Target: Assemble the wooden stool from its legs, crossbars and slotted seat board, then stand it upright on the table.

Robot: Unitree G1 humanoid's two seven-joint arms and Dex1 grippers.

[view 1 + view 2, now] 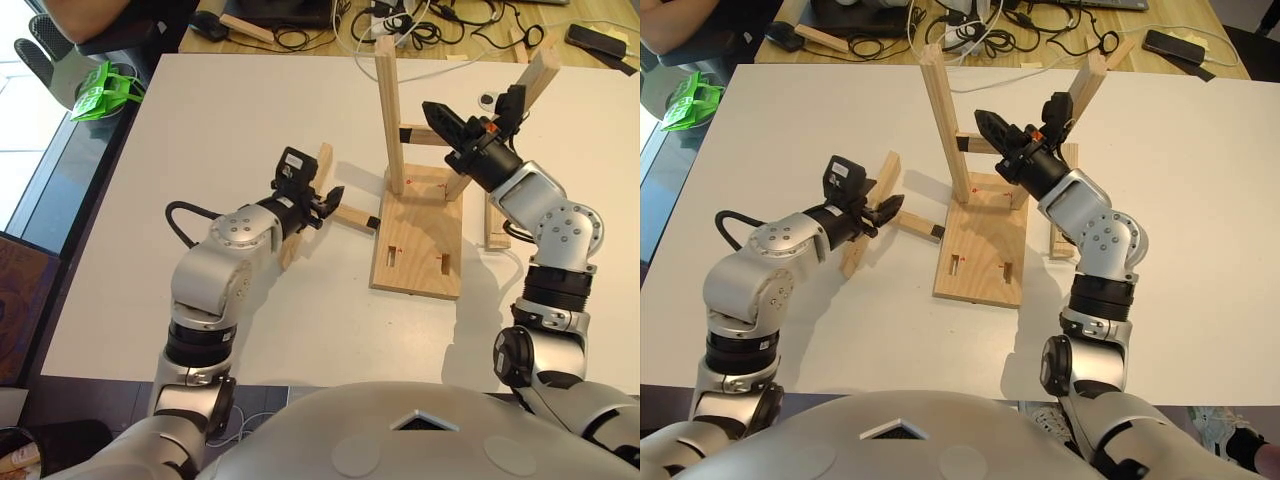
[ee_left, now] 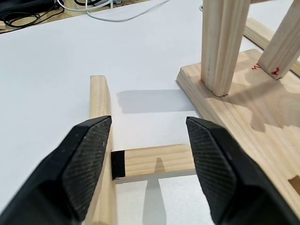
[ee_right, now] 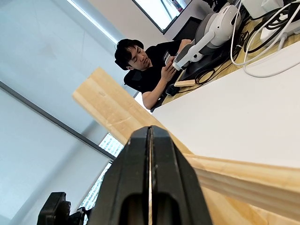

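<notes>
Left of the seat board (image 1: 420, 255), the left gripper (image 1: 328, 203) gapes over a lying crossbar (image 1: 356, 217). Above it, the right gripper (image 1: 436, 116) is clenched empty.

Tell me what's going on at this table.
The robot is building a wooden stool. The seat board lies flat on the table with an upright leg and a tilted leg standing in it. The left jaws are open over a loose leg-and-crossbar piece beside the board. The right jaws are shut, up by the crossbar between those legs.
</notes>
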